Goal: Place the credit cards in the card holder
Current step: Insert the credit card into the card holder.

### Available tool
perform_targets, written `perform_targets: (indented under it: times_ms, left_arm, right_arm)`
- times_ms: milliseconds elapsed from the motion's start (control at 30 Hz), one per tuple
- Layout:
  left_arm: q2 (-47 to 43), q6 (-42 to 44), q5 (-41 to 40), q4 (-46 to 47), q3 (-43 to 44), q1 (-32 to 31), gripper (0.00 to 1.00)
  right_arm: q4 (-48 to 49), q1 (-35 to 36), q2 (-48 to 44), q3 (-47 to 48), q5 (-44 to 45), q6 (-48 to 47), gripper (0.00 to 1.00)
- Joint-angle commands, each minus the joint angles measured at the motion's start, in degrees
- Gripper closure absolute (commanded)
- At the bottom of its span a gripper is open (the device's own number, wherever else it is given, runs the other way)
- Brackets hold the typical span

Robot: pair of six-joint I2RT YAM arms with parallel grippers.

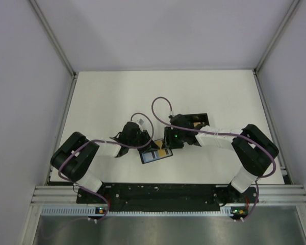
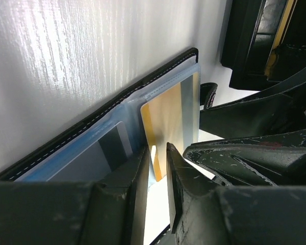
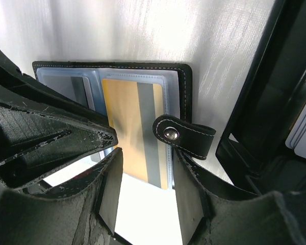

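Observation:
The black card holder (image 1: pixel 152 157) lies open on the white table between my two grippers. A gold credit card (image 2: pixel 166 120) with a grey stripe sits partly in its right clear sleeve, and its near end sticks out. A grey card (image 2: pixel 92 163) fills the left sleeve. My left gripper (image 2: pixel 158 158) hovers at the gold card's near corner, open by a narrow slit with bare table showing through. My right gripper (image 3: pixel 145 158) stands open over the gold card's (image 3: pixel 127 117) near edge. Its right finger is beside the holder's snap strap (image 3: pixel 186 135). Neither gripper holds anything.
A larger open black box (image 1: pixel 199 122) stands just behind and right of the holder, close to my right wrist. Pale cards (image 3: pixel 303 127) show inside it. My left gripper's body (image 3: pixel 41 138) crowds the right gripper's left side. Grey walls enclose the table.

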Motion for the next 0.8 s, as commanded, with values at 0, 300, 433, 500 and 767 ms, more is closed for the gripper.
perform_targets:
  times_ms: [0, 300, 433, 500, 767]
  left_arm:
    - [1.1, 0.3, -0.3, 1.1, 0.2, -0.5, 0.73]
    - [1.0, 1.0, 0.0, 1.0, 1.0, -1.1, 0.59]
    - [-0.3, 2.4, -1.9, -2.6, 0.7, -1.1, 0.59]
    - [-1.4, 3.7, -2.8, -4.5, 0.6, -1.2, 0.59]
    - [-3.5, 5.2, -3.3, -7.0, 0.9, -1.1, 0.54]
  right_arm:
    - [0.8, 0.5, -2.5, -0.5, 0.3, 0.1, 0.56]
    - [-0.1, 0.6, -2.8, -0.7, 2.4, 0.1, 0.56]
    - [-1.7, 0.5, -5.5, -1.0, 5.8, -0.1, 0.56]
    - [-2.4, 0.6, -6.8, -1.0, 7.1, -0.2, 0.55]
    - [-2.4, 0.6, -4.9, -1.3, 6.0, 0.3, 0.55]
